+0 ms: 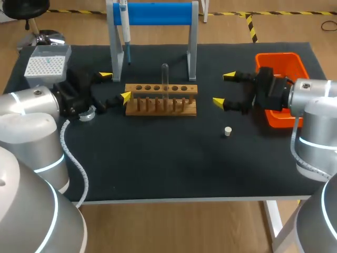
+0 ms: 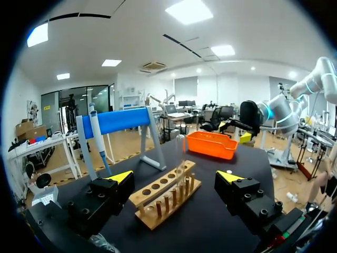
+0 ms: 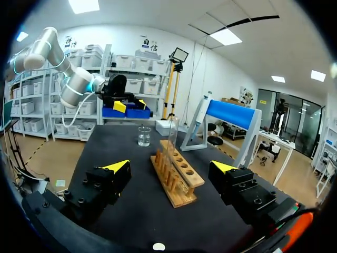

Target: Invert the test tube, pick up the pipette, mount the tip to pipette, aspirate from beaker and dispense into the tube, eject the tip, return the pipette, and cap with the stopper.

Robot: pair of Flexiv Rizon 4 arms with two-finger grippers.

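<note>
Both hands are released and empty: the left hand point(image 1: 115, 86) sits just beside one end of the wooden rack point(image 1: 160, 99), and the right hand point(image 1: 224, 89) is near the other. The test tube point(image 1: 165, 79) stands upside down in the rack, the pipette point(image 1: 125, 31) hangs on the blue stand point(image 1: 158, 13), and the white stopper point(image 1: 227, 131) lies on the counter point(image 1: 158, 163).
</note>
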